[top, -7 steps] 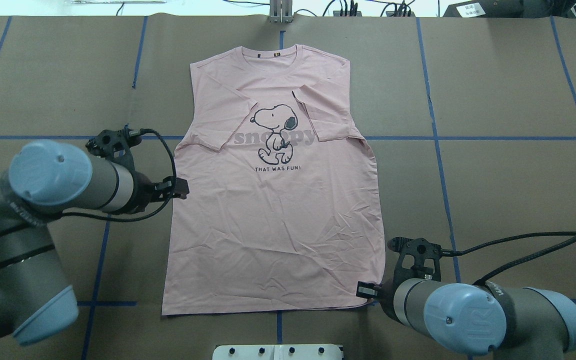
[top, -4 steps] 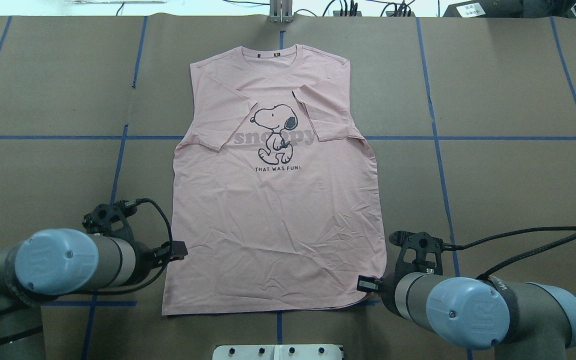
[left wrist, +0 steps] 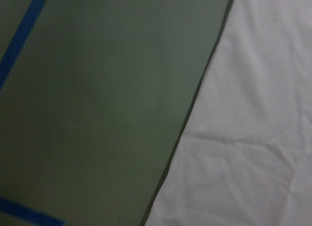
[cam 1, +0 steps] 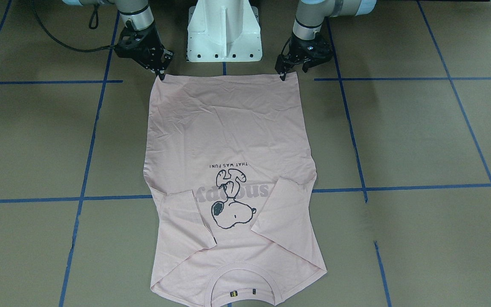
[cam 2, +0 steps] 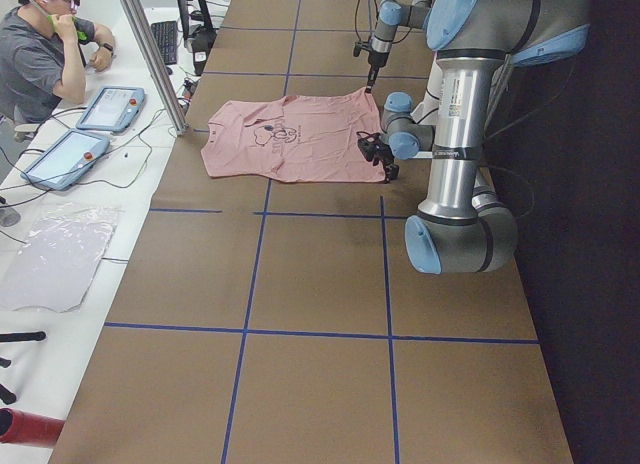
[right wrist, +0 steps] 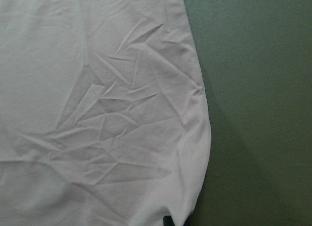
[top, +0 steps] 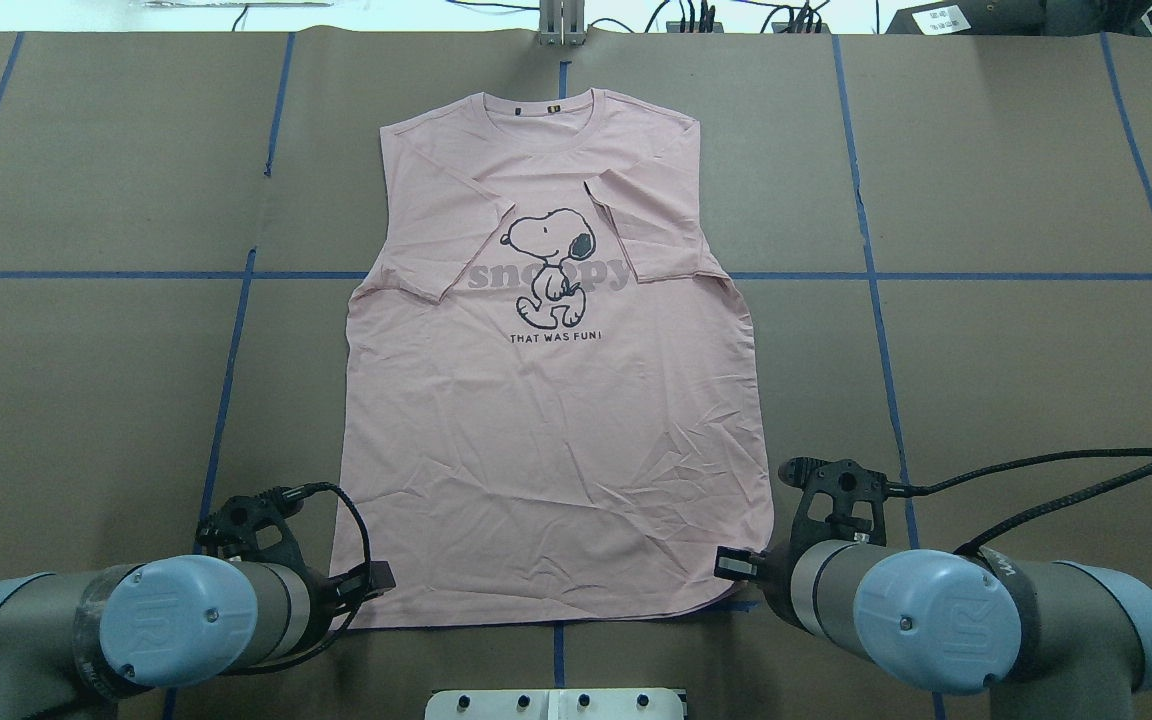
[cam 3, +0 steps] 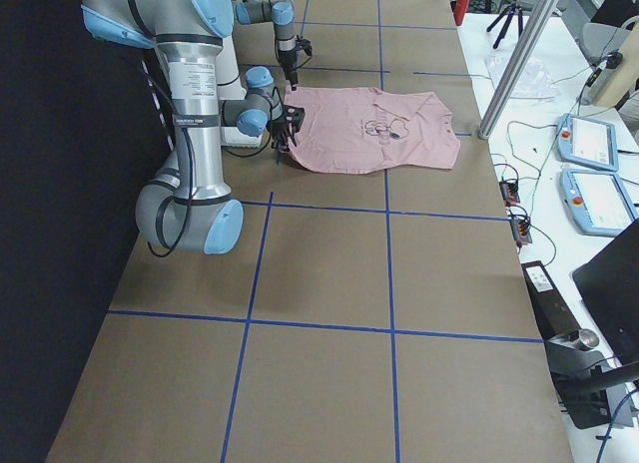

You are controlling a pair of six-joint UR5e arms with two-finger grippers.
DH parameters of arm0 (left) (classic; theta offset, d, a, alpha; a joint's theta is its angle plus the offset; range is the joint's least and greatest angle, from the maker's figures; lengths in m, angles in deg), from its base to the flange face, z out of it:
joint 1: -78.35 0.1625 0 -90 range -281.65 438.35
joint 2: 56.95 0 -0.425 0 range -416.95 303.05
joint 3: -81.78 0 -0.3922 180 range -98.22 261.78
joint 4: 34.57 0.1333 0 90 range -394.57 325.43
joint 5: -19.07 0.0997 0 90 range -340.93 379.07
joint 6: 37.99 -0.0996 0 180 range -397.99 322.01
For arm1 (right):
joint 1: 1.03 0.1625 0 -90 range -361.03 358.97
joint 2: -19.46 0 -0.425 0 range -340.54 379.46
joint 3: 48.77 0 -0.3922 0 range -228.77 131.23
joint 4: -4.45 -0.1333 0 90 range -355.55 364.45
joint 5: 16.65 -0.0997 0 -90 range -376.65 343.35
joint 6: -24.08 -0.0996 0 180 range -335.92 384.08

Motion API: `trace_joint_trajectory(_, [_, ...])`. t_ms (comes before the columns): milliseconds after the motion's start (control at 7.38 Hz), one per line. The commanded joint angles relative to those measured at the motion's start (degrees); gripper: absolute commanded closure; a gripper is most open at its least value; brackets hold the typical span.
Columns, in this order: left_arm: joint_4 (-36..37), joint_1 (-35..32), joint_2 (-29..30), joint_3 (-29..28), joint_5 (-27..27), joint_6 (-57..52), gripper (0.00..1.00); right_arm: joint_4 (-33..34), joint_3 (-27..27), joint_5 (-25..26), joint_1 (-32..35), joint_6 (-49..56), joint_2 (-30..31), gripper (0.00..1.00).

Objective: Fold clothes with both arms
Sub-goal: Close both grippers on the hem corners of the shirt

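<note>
Left hand (cam 1: 285,71) and right hand (cam 1: 160,70) low over counter (cam 1: 399,136), a hem corner of flat shirt (cam 1: 228,128) just beside each, the left open, the right closed.

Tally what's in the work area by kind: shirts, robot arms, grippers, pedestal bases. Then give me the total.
T-shirt: 1
Arms: 2 (left arm, right arm)
Grippers: 2 (left gripper, right gripper)
Base: 1
Total: 6
</note>
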Motion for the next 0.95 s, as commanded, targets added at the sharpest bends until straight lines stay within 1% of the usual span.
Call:
trace_joint_trajectory(0, [0.28,0.28,0.1,-0.37,0.6,-0.03,0.12,0.0,0.0,0.0,-0.03,0.0,0.0,1.0])
trace_joint_trajectory(542, [0.28,0.28,-0.08,-1.61,0.69,-0.03,0.15,0.0,0.0,0.0,0.06,0.0,0.0,1.0])
trace_joint_trajectory(678, [0.28,0.28,-0.17,-1.61,0.69,-0.03,0.18,0.0,-0.26,-0.09,0.06,0.0,0.0,1.0])
trace_joint_trajectory(813, [0.28,0.28,-0.17,-1.52,0.6,-0.03,0.38,0.0,-0.44,-0.26,0.23,0.0,0.0,1.0])
